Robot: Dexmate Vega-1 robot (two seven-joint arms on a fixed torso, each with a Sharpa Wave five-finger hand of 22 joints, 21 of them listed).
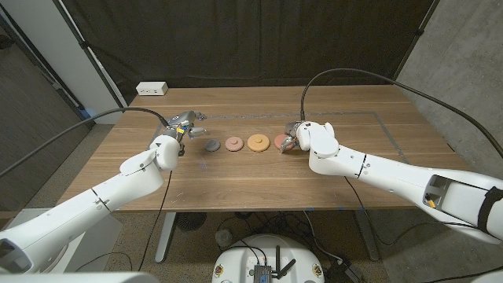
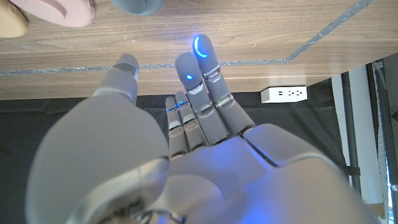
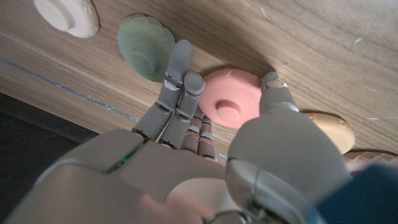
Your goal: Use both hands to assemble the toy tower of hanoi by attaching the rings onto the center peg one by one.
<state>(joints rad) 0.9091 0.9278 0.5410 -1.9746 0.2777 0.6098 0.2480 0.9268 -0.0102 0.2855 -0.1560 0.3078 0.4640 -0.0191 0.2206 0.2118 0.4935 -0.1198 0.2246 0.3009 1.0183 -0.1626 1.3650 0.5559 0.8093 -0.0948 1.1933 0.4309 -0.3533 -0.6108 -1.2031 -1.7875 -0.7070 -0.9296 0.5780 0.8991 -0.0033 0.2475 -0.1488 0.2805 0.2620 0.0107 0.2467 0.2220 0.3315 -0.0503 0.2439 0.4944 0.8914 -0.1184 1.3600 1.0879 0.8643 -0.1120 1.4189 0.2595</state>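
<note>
The rings lie in a row mid-table: a grey ring (image 1: 212,145), a dusty-pink ring (image 1: 234,143), an orange ring (image 1: 258,142), and a coral disc (image 3: 232,98) with a raised hub, under your right hand (image 1: 288,139). They look light, stiff, smooth and thin, so pinch across the rim. Your right hand's fingers straddle the coral disc, not closed on it; your left hand (image 1: 185,124) hangs spread and empty.
</note>
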